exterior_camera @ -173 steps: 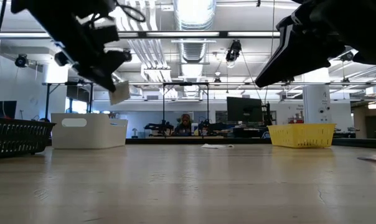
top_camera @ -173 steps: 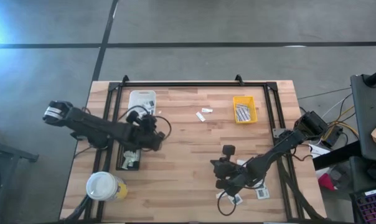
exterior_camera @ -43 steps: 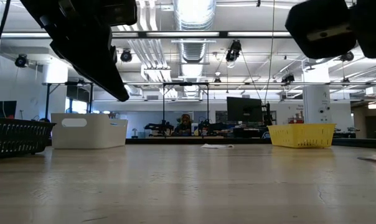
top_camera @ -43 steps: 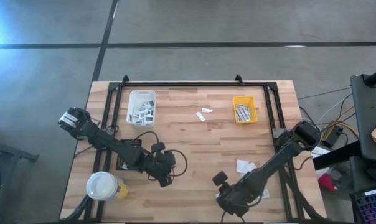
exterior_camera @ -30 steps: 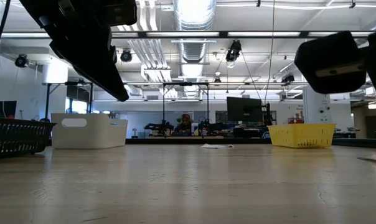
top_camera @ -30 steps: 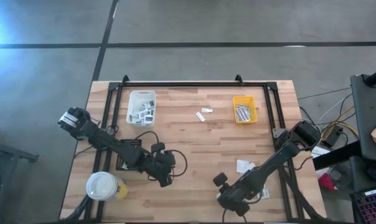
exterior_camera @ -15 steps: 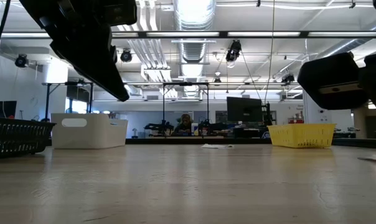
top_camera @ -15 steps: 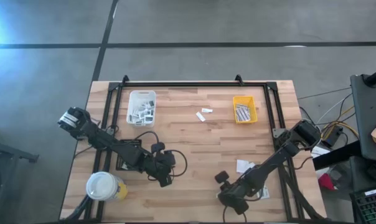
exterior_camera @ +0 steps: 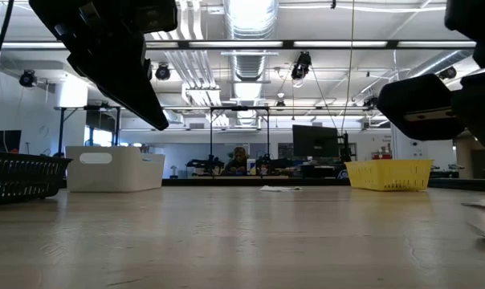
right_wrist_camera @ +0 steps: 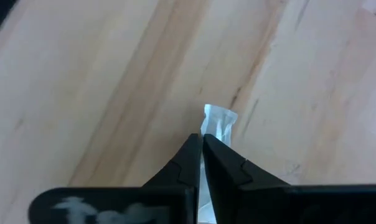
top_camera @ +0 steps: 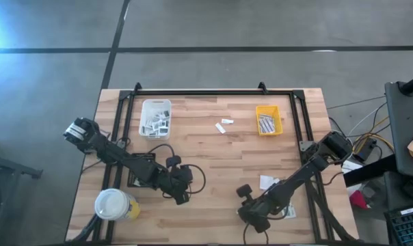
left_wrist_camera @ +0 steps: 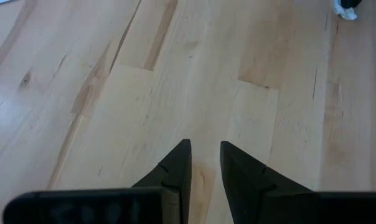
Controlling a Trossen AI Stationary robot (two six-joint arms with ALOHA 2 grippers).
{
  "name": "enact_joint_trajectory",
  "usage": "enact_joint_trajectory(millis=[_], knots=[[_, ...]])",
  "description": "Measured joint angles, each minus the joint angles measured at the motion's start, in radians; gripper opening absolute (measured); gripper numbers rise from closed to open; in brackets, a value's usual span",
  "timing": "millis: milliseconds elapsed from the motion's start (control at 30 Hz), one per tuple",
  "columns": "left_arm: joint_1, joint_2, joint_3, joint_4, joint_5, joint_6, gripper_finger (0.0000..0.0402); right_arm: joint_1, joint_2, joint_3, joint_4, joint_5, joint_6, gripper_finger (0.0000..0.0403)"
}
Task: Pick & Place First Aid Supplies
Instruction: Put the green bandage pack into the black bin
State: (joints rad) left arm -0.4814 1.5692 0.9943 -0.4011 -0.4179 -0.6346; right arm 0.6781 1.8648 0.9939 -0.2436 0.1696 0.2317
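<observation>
The first aid supplies are small white packets. Several lie in the white tray, two loose ones lie at the table's middle far side, and others lie near my right arm. My right gripper is low over the table near its front edge, shut on one white packet. My left gripper hangs over bare wood left of centre, its fingers a little apart with nothing between them. My right gripper pinches the white packet between its two fingers, which slant down from above. One end of the packet sticks out past the fingertips. Whether the packet still touches the table I cannot tell.
A yellow tray with striped strips stands at the far right. A black tray lies under my left arm, and a white-lidded yellow cup stands at the near left corner. A black frame runs along the table's far edge.
My right gripper has sunk to the table near its front edge, and its wrist has turned a lot.
</observation>
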Motion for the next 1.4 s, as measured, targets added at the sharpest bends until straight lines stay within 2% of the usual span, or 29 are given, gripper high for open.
enact_joint_trajectory(millis=[600, 933, 1100, 1400], knots=[[0.000, 0.000, -0.001, -0.001, 0.000, -0.001, 0.0078, -0.002, -0.014, 0.025, -0.070, 0.020, -0.014, 0.0008], [0.000, 0.000, -0.001, 0.000, 0.001, 0.002, 0.0078, -0.001, -0.118, 0.027, -0.129, 0.016, -0.021, 0.0008], [0.000, 0.000, -0.001, 0.016, 0.001, 0.035, 0.0078, -0.003, -0.195, 0.024, -0.127, 0.018, -0.029, 0.0008], [0.000, 0.000, -0.001, 0.163, 0.001, 0.213, 0.0078, -0.010, -0.295, 0.011, -0.063, 0.118, -0.137, 0.0008]])
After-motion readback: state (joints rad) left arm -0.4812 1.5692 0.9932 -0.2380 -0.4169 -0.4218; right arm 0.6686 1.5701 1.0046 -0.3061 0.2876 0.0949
